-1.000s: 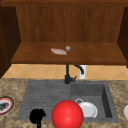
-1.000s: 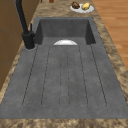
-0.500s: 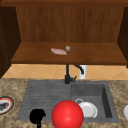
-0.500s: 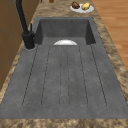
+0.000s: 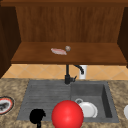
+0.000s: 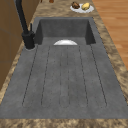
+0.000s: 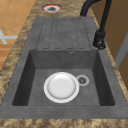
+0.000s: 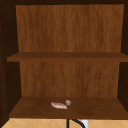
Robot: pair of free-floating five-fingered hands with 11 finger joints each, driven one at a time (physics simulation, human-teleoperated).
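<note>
Red ball hung low in the front view, just to the right of the left robot hand, before the near edge of the sink. They looked close, but I could not tell whether they touched. The robot hand showed as a dark shape, and I could not tell whether it was open or closed.

Being round, the ball had no long axis and pointed no way at all, so any side would serve for an approach. A smooth sphere like that, I judged, would slip from a narrow pinch. A wide, cupping hold from the side nearest the robot hand would suit it better, brought on slowly so the ball was not knocked away.

Beyond the robot hand and to its right a white plate lay in the basin, and the black tap stood farther back. To its left a red-rimmed plate sat on the counter.
</note>
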